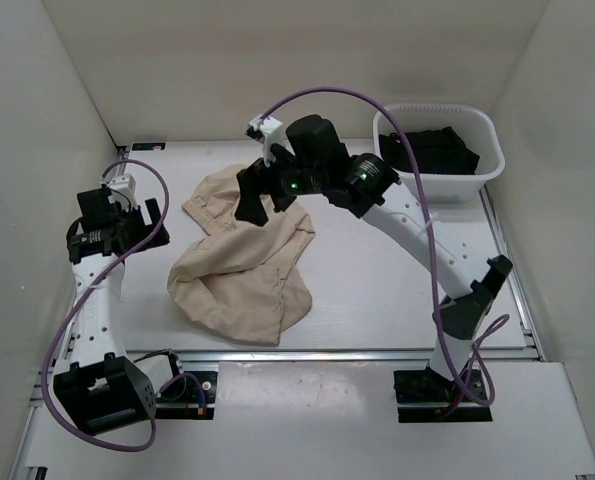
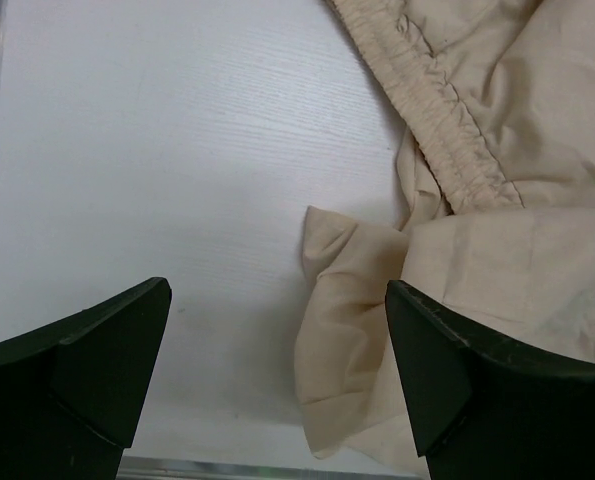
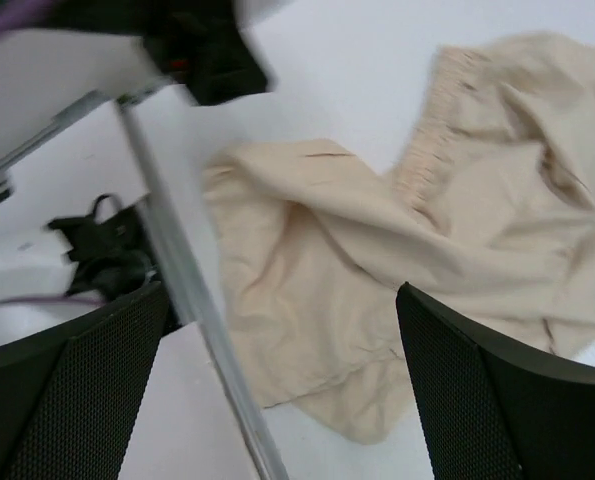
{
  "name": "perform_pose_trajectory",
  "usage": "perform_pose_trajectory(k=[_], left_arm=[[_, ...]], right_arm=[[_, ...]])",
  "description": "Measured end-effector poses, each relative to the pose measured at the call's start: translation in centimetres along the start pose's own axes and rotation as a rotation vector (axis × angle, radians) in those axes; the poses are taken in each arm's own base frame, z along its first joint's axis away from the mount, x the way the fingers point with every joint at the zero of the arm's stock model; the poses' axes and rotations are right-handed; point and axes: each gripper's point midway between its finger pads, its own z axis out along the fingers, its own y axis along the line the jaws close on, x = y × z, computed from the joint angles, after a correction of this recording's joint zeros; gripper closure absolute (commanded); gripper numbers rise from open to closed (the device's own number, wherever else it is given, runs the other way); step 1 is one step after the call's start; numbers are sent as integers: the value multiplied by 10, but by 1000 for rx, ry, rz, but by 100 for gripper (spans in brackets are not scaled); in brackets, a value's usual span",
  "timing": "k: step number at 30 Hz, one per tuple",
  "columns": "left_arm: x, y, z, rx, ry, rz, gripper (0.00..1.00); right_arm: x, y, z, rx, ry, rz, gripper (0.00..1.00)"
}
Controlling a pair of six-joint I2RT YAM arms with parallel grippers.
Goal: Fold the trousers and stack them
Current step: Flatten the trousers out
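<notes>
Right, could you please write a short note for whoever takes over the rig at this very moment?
Left pincer: open and empty, over bare table just left of the trousers.
Right pincer: open and empty, above the far part of the trousers, gripping no cloth.
Trousers: a crumpled heap at the middle-left of the table, elastic waistband showing.
White bin at the far right holds dark clothes.
Done: no neat fold visible.
Left: spread the trousers flat, fold them, stack them.
</notes>
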Motion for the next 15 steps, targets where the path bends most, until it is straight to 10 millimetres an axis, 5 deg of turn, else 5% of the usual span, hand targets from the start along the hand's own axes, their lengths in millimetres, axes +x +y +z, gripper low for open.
perform_pose_trajectory(k=[4,9,12,15], left_arm=[[22,-10,1,39,70,0,0],[94,-37,6,133,270,41,0],[122,-51,1,190,350,58,0],[139,-61,-2,235,385,80,0]], right_arm=[[26,-81,30,195,60,179,1],[92,-181,108,327,182,382,1],[150,-203,144,350,294,450,1],[187,-204,164,354,368,485,1]])
